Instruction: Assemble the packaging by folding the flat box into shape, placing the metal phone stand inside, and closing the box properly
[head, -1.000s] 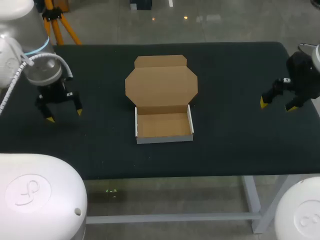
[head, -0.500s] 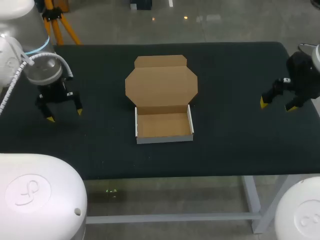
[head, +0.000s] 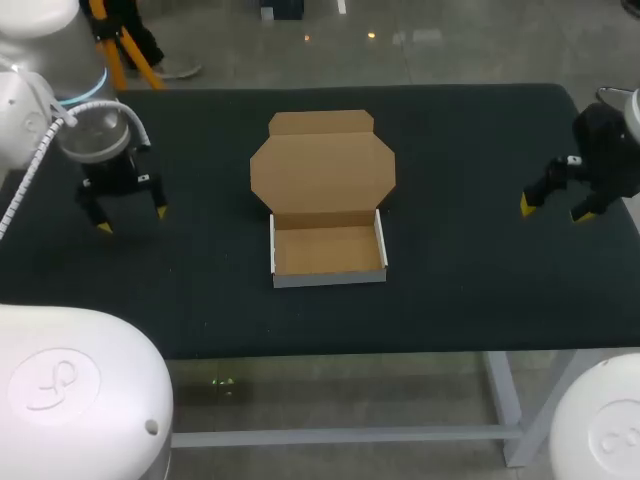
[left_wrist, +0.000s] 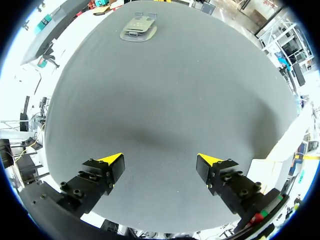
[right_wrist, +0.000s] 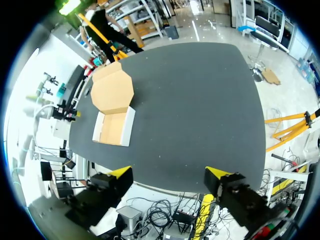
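Observation:
The cardboard box (head: 328, 252) stands folded in the middle of the table, a shallow tray with white outer walls and nothing inside it. Its lid (head: 322, 170) stands open behind the tray. My left gripper (head: 132, 220) hangs open over the table's left side, well apart from the box. My right gripper (head: 553, 210) hangs open near the right edge. From the left wrist, the metal phone stand lies far ahead of the open left gripper (left_wrist: 160, 160). From the right wrist, the box (right_wrist: 114, 125) sits ahead of the open right gripper (right_wrist: 170, 172). No metal phone stand shows in the head view.
The table (head: 470, 140) is covered in dark cloth, with bare cloth between each gripper and the box. Its front edge runs close below the tray in the head view.
My left gripper has shifted slightly toward the table's far side. The box and my right arm have not moved.

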